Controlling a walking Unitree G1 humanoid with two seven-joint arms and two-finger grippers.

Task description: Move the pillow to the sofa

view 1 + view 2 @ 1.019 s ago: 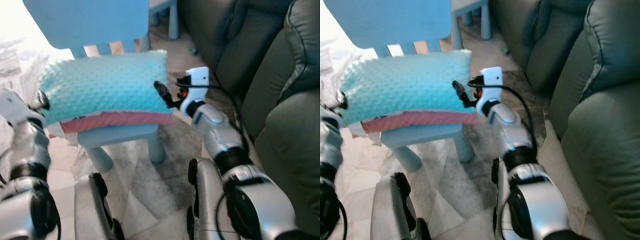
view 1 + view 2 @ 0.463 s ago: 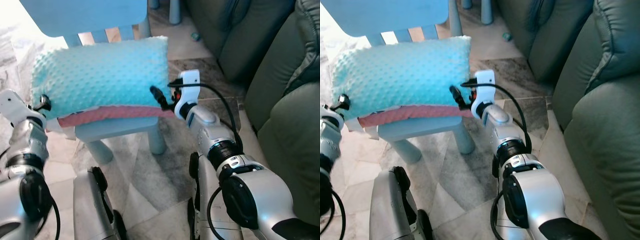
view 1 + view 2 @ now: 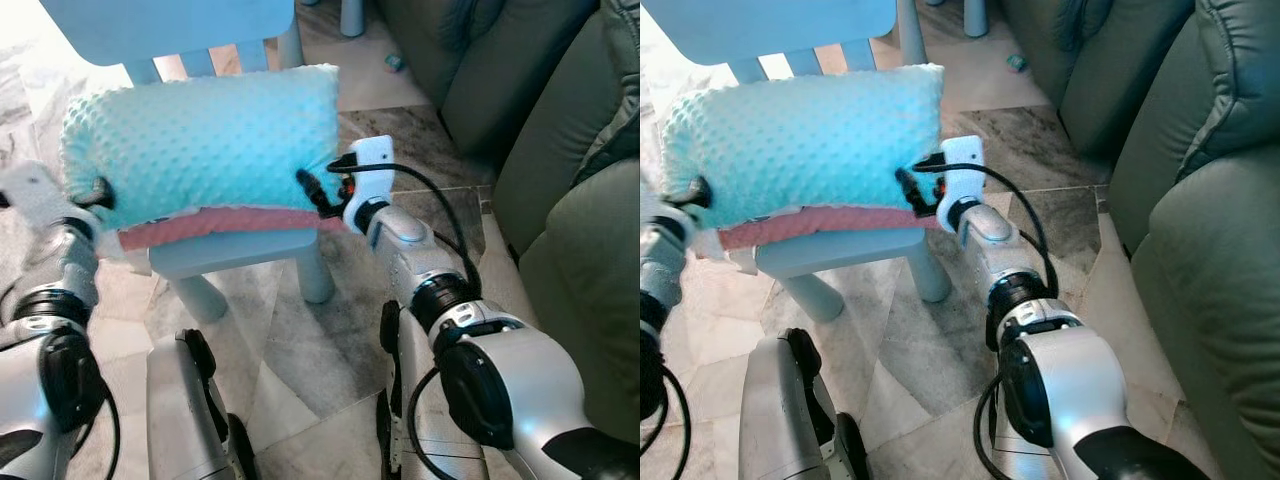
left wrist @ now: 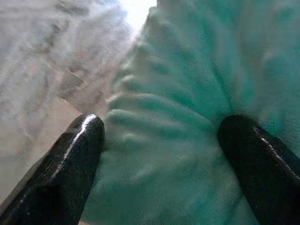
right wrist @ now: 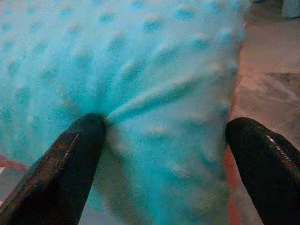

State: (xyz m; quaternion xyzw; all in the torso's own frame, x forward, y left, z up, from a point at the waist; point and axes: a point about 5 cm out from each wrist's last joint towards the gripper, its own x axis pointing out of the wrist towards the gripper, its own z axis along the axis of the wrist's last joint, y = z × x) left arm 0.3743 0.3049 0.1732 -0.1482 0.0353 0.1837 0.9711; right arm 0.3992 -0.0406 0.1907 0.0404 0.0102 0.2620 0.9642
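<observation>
Left eye view shows our spread left gripper (image 4: 164, 140) and right gripper (image 5: 164, 136) pressing into the dimpled turquoise, pink-edged pillow (image 3: 200, 140).

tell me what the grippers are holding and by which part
The dotted turquoise pillow, pressed between both: left gripper on its left end, right gripper on its right end, fingers spread and digging into the fabric.

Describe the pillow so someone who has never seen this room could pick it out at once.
Left of the grey-green sofa stands a small light-blue chair. The pillow lies on its seat, between the left gripper and right gripper. It is turquoise, covered in raised dots, with a pink underside.
</observation>
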